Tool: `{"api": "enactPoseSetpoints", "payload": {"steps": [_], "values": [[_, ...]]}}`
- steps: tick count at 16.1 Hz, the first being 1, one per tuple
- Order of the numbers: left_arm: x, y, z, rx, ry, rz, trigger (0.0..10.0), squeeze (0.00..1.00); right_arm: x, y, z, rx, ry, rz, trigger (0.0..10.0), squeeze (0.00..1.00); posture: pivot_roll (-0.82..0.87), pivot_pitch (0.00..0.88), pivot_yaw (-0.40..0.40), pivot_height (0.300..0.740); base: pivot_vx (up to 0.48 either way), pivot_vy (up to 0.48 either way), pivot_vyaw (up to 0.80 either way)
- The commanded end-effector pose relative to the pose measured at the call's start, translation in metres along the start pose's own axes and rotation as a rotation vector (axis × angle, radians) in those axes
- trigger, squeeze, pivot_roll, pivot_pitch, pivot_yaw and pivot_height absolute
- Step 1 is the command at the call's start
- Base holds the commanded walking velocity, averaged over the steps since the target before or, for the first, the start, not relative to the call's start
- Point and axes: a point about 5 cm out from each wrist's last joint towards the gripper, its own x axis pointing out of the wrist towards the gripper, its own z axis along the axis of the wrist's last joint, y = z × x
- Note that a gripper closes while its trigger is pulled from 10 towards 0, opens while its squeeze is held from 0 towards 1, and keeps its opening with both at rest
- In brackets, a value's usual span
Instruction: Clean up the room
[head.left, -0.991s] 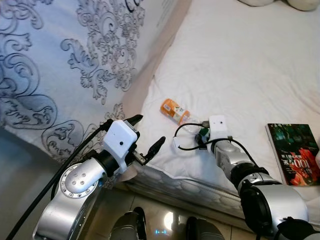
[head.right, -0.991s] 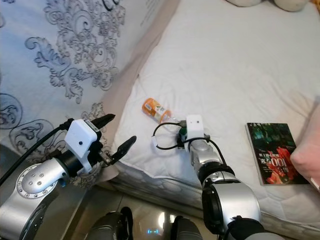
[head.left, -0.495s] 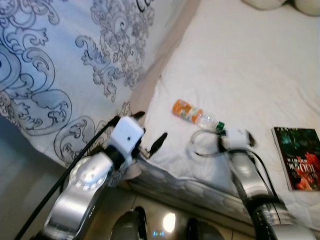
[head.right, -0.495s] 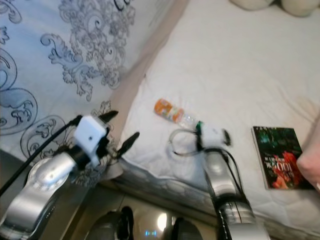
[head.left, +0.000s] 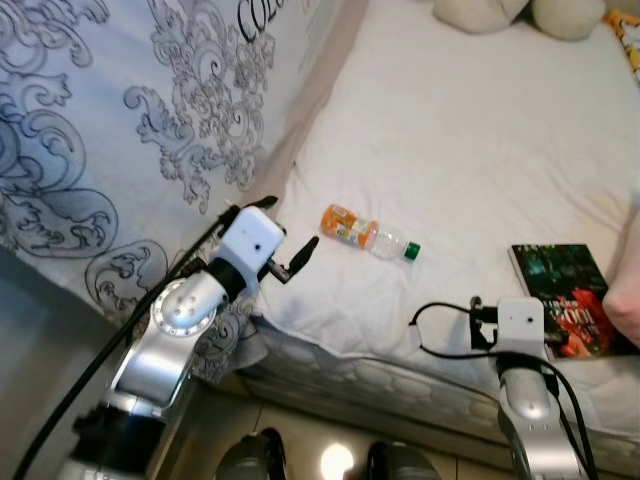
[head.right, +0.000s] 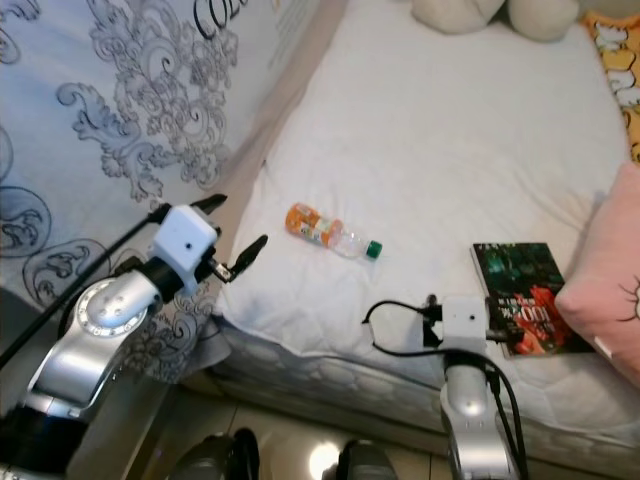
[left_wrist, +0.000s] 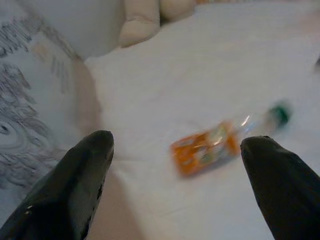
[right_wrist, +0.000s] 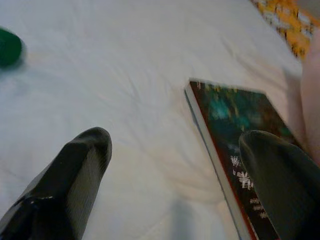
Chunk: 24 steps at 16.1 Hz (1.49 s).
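Bottle (head.left: 368, 232) near the bed's (head.left: 480, 130) left edge looks light, slick, probably empty; I'd grab mid-label. Both my jaws are apart.

A small plastic bottle (head.left: 369, 232) lies on its side on the white bed (head.left: 480, 140), near the bed's front left edge; it has an orange label around its body, a clear part toward the neck and a green cap, which points toward the right and a little toward the front. A book (head.left: 572, 300) with a dark green and red cover lies flat on the same bed, well apart from the bottle, near the front edge on the right, with its cover facing up and white characters printed on it.
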Motion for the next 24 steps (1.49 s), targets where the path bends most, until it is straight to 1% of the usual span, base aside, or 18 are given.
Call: {"api": "enactPoseSetpoints", "payload": {"steps": [1,3,4,6,8,9,10,11,12,14,15,16,18,20,21,22,23,24], "values": [[0.002,0.007,-0.008,0.122,0.030,0.006,10.0,0.00,-0.008,0.001,0.000,0.002,-0.002,0.022,10.0,1.00,-0.08,0.072,0.016,0.740,0.000,0.000,0.00],[0.008,0.019,-0.016,0.233,0.059,0.001,10.0,0.02,-0.020,0.000,-0.002,-0.001,-0.001,0.048,10.0,1.00,-0.09,0.079,0.019,0.740,0.000,0.000,0.00],[0.019,0.030,-0.024,0.361,0.109,-0.013,10.0,1.00,-0.035,-0.005,-0.005,-0.025,-0.003,0.082,10.0,1.00,-0.11,0.111,0.024,0.740,0.000,0.000,0.00],[0.044,0.046,-0.027,0.469,0.171,0.002,10.0,1.00,-0.062,-0.020,-0.019,-0.034,0.067,0.103,10.0,1.00,-0.17,0.145,0.038,0.740,0.000,0.000,0.00],[0.059,0.048,-0.023,0.480,0.187,-0.005,10.0,1.00,-0.077,-0.023,-0.021,-0.005,0.085,0.134,10.0,1.00,-0.22,0.169,0.061,0.740,0.000,0.000,0.00],[0.066,0.051,-0.016,0.386,0.163,0.016,10.0,1.00,-0.085,-0.013,-0.014,0.047,0.066,0.211,10.0,1.00,-0.25,0.175,0.079,0.740,0.000,0.000,0.00],[0.069,0.050,-0.010,0.077,0.103,0.059,10.0,1.00,-0.086,0.000,0.000,0.038,-0.002,0.271,10.0,1.00,-0.27,0.166,0.091,0.740,0.000,0.000,0.00],[0.069,0.047,-0.004,-0.302,-0.001,0.111,10.0,0.00,-0.083,0.003,0.014,0.048,-0.045,0.253,10.0,0.48,-0.27,0.159,0.095,0.740,0.000,0.000,0.00],[0.062,0.042,0.005,-0.520,-0.107,0.163,10.0,0.00,-0.079,0.000,0.025,0.059,-0.089,0.214,10.0,0.00,-0.26,0.143,0.096,0.740,0.000,0.000,0.00],[0.036,0.019,0.027,-0.582,-0.250,0.219,10.0,0.00,-0.070,-0.013,0.045,0.073,-0.158,0.140,10.0,0.00,-0.20,0.121,0.083,0.740,0.000,0.000,0.00],[0.020,-0.002,0.034,-0.464,-0.276,0.224,10.0,0.00,-0.066,-0.017,0.052,0.106,-0.164,0.109,10.0,0.00,-0.17,0.115,0.071,0.740,0.000,0.000,0.00],[0.007,-0.014,0.036,-0.440,-0.290,0.241,10.0,0.00,-0.061,-0.017,0.060,0.126,-0.184,0.103,10.0,0.00,-0.16,0.112,0.064,0.740,0.000,0.000,0.00],[-0.007,-0.011,0.034,-0.466,-0.269,0.337,10.0,0.00,-0.054,-0.014,0.067,0.146,-0.200,0.108,10.0,0.00,-0.13,0.097,0.049,0.740,0.000,0.000,0.00],[-0.041,-0.017,0.013,-0.459,-0.126,0.548,10.0,0.00,-0.044,-0.020,0.074,0.203,-0.212,0.066,10.0,0.00,-0.14,0.078,0.041,0.740,0.000,0.000,0.00],[-0.041,-0.017,0.013,-0.459,-0.126,0.548,10.0,0.00,-0.044,-0.020,0.074,0.203,-0.212,0.066,10.0,0.00,-0.14,0.078,0.041,0.740,0.000,0.000,0.00],[-0.039,-0.027,0.012,-0.367,-0.083,0.509,10.0,0.00,-0.041,-0.016,0.073,0.239,-0.184,0.065,10.0,0.00,-0.13,0.068,0.046,0.740,0.000,0.000,0.00],[-0.029,-0.029,0.011,-0.288,-0.052,0.464,10.0,0.00,-0.037,-0.007,0.070,0.238,-0.153,0.096,10.0,1.00,-0.14,0.063,0.050,0.740,0.000,0.000,0.00],[-0.022,-0.030,0.009,-0.255,-0.029,0.417,10.0,0.29,-0.032,-0.002,0.067,0.251,-0.120,0.100,10.0,1.00,-0.14,0.058,0.053,0.740,0.000,0.000,0.00]]}}
